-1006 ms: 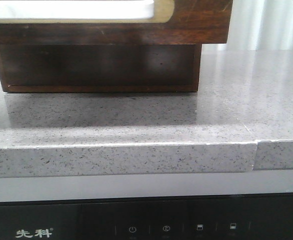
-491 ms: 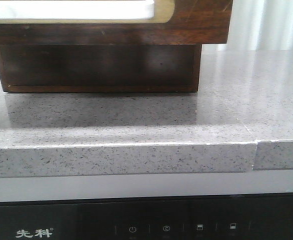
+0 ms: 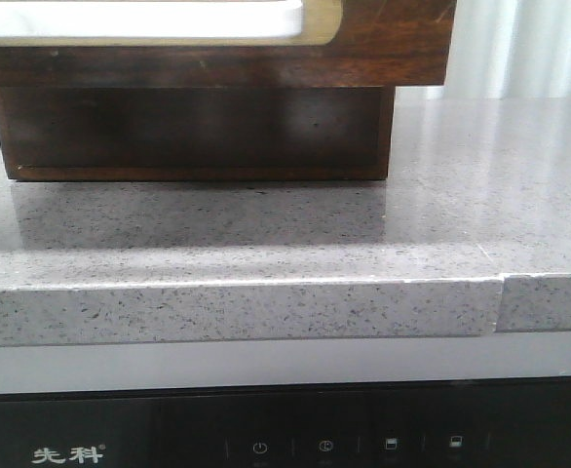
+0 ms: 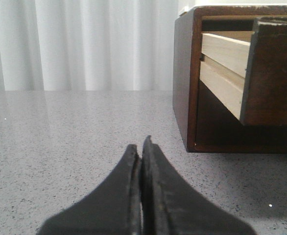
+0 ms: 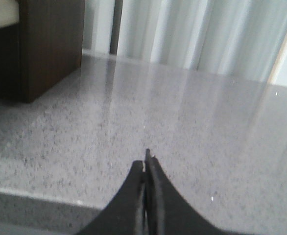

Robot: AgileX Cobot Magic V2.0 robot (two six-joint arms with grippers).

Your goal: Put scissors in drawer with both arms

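On the grey counter (image 3: 266, 244), drawer (image 3: 383, 44) pulled out of cabinet (image 3: 188, 132). Left gripper (image 4: 142, 147) pinched closed, empty. Right gripper (image 5: 145, 164) likewise.

You are seeing the wide dark brown scratched wooden drawer (image 3: 383, 39) running off the front view's top edge, so its white inside is mostly hidden. In the left wrist view the dark wooden cabinet (image 4: 183, 78) is getting clipped at the frame's edge, leaving the drawer front only partly showing. The black control panel (image 3: 285, 434) below the speckled grey stone countertop (image 3: 266, 244) is carrying symbols too small to read.
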